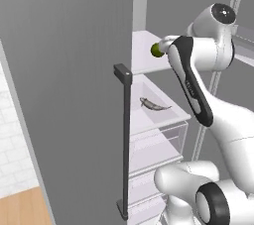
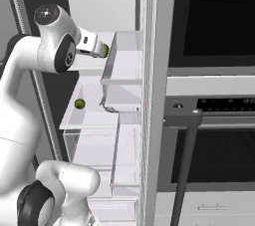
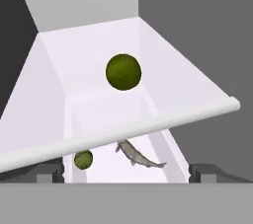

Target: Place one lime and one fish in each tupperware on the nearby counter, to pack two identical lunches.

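Note:
My gripper (image 3: 127, 173) reaches into the open fridge at the upper shelf (image 3: 163, 60). Its jaws stand wide open with nothing between them. One lime (image 3: 123, 72) (image 1: 157, 50) (image 2: 105, 51) lies on that shelf just ahead of the fingertips. On the shelf below (image 1: 168, 115) lie a second lime (image 3: 83, 159) (image 2: 79, 104) and a small grey fish (image 3: 138, 155) (image 1: 153, 104) (image 2: 108, 107), side by side. A corner of the light-brown floor (image 1: 25, 209) shows at the lower left. The tupperware is out of view.
The grey fridge door (image 1: 74, 95) with its dark bar handle (image 1: 124, 140) stands open on the left. Clear door bins (image 2: 124, 56) hang on the right. Clear drawers (image 1: 158, 144) sit under the lower shelf. A black oven (image 2: 214, 95) with a bar handle is further right.

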### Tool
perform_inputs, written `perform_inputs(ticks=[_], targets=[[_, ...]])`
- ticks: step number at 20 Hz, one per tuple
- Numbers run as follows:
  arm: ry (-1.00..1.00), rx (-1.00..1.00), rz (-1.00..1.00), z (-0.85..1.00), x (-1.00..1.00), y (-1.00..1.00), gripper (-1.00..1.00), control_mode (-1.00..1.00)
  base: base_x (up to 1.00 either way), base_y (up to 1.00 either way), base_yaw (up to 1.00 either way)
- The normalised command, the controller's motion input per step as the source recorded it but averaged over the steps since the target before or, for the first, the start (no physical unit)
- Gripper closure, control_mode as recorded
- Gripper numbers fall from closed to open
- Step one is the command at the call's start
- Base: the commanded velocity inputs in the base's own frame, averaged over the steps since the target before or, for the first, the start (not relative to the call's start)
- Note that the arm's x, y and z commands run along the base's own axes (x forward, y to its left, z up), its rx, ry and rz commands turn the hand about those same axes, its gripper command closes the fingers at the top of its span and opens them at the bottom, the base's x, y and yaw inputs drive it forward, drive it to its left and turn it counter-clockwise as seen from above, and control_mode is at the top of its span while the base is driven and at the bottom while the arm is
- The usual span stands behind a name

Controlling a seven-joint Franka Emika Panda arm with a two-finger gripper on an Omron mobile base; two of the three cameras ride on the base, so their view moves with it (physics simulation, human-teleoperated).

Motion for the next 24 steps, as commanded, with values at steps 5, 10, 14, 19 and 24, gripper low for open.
perform_inputs(ticks=[5,10,14,19,24], targets=[[0.01,0.0,0.0,-0.02,0.5,0.0,-1.0,-1.0,0.0,0.0,0.0],[0.0,0.0,0.0,-0.12,0.49,0.0,-1.0,-1.0,0.0,0.0,0.0],[0.0,0.0,0.0,-0.15,0.53,0.0,-1.0,-1.0,0.0,0.0,0.0],[0.0,0.0,0.0,-0.22,0.36,0.0,-1.0,-1.0,0.0,0.0,0.0],[0.04,0.0,0.0,-0.21,0.5,0.0,-1.0,-1.0,0.0,0.0,0.0]])
